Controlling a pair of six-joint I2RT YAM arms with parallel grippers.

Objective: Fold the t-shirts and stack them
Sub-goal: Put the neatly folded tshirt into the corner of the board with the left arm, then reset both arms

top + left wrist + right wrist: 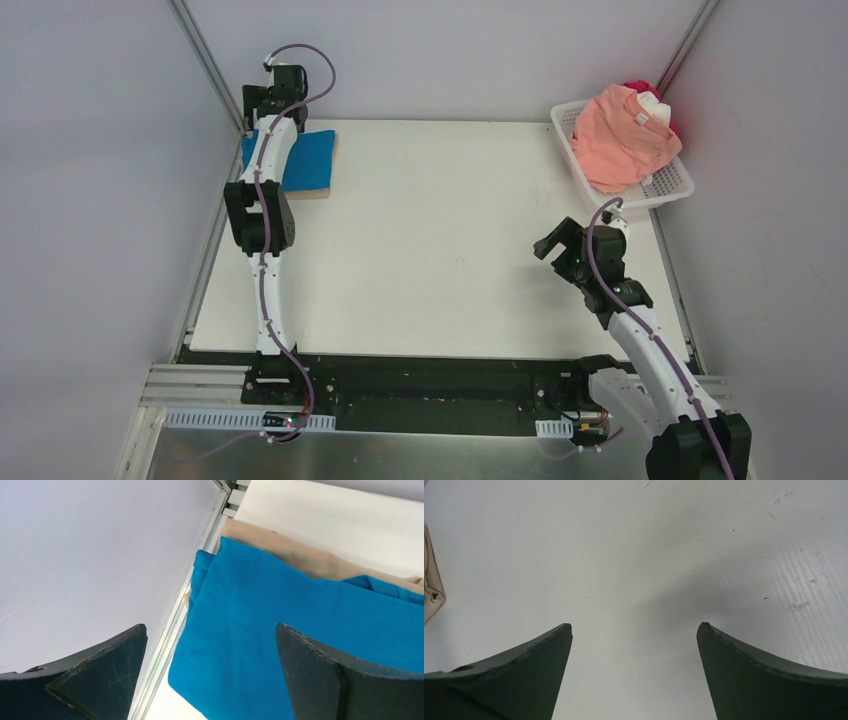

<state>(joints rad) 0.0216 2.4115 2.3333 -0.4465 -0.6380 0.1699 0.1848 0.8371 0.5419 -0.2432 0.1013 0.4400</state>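
1. The left claw [211,627] is seen spread wide, with nothing gripped between its two dark fingers [107,665].
2. In the left wrist view, one finger is set in front of the grey wall and the other in front of the blue t-shirt [260,610]; whether cloth is touched cannot be told.
3. The right claw [634,625] is also held wide open and empty, with only bare bench [624,555] seen between its fingers.
4. In the top view, the right claw [555,240] is found toward 3 o'clock on the bench [430,230], just at 7 o'clock from the white lattice basket [675,185] and apart from it.
5. The blue t-shirt [310,160] is laid folded in a flat, roughly rectangular shape at the 10 o'clock corner of the bench, partly hidden by the left arm stretched over it.
6. A tan t-shirt [300,555] is stacked directly beneath the blue one; only a thin strip of it is shown along the blue shirt's edges.
7. A salmon-pink t-shirt [620,135] is heaped, crumpled and unfolded, in the basket at the 2 o'clock corner, spilling over its rim.
8. A white t-shirt [655,108] and a red t-shirt [640,88] are glimpsed under the pink one at its 12 o'clock side; their shape cannot be made out.
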